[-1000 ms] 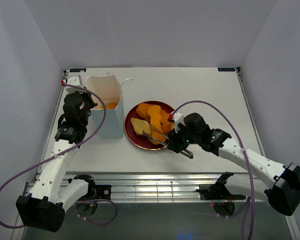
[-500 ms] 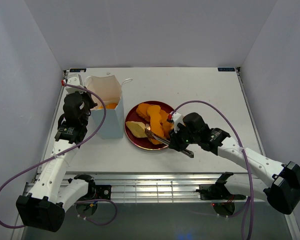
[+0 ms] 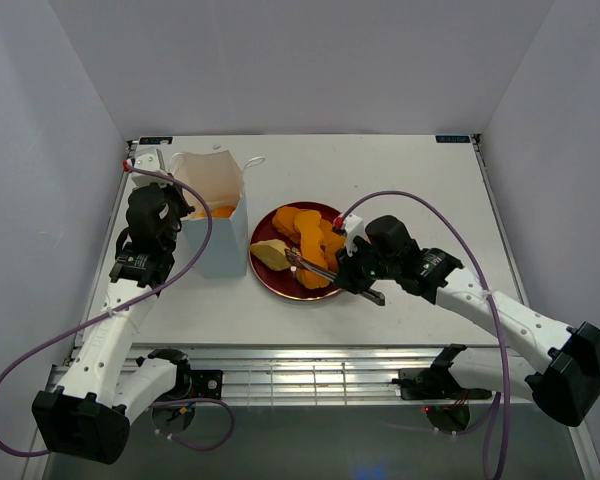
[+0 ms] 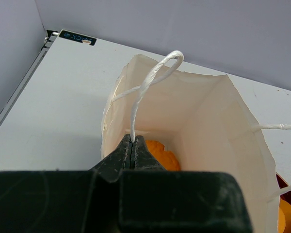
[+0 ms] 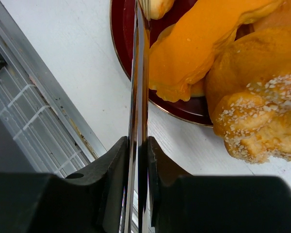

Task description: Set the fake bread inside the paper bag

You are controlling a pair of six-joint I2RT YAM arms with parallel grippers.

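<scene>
My left claw is pressed together on the paper bag's white cord handle, with one orange piece inside just beyond its tips. My right claw pinches a thin metal tool. Most of the fake bread sits on the plate ahead.

Left arm and right arm: white moulded links, black joint housings and black base blocks. A purple cable is looped along each, red-tipped at the wrist end. Left gripper and right gripper are noted as matte black, jaws wedge-shaped.
</scene>
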